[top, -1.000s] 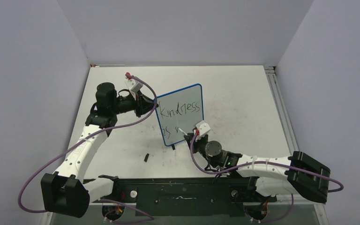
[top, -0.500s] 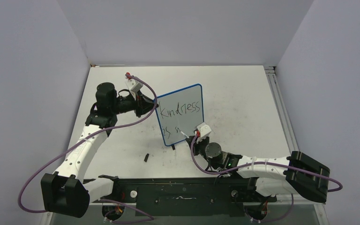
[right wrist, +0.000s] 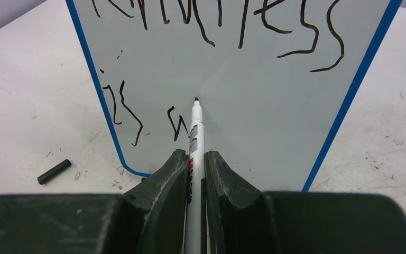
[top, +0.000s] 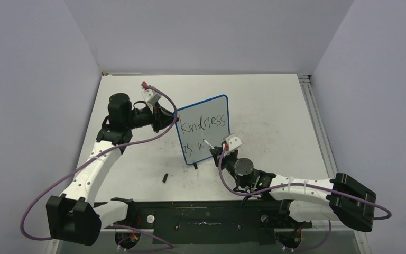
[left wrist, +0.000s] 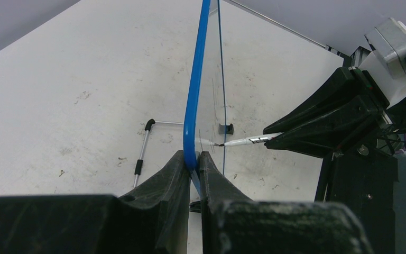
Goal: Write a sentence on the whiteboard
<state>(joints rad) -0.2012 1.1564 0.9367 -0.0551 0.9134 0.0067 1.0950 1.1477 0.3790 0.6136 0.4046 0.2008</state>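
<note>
Whiteboard (top: pixel 203 112), a small white rectangular panel in a thin blue rounded frame, stands tilted at the centre of the top view on the white table (top: pixel 275 100). Its left edge is pinched between the closed fingers of the left gripper (left wrist: pixel 195 159). The right gripper (right wrist: pixel 193 159) is clamped on a slim white marker with a black tip (right wrist: pixel 195 127). The tip sits at or just off the board's lower middle; I cannot tell whether it touches.

The risk, as I judge it, is that too firm a push swings the board about its single pinched edge and skews the strokes, or that the marker slides in its jaws.

The black handwritten sentence (top: pixel 206 124) is unfinished: "Kindness" fills the top line, and below it are only "is" and a first wobbly stroke of the next word. A small black cylinder (right wrist: pixel 54 171), likely the marker's cap, lies on the table at the lower left of the right wrist view
</note>
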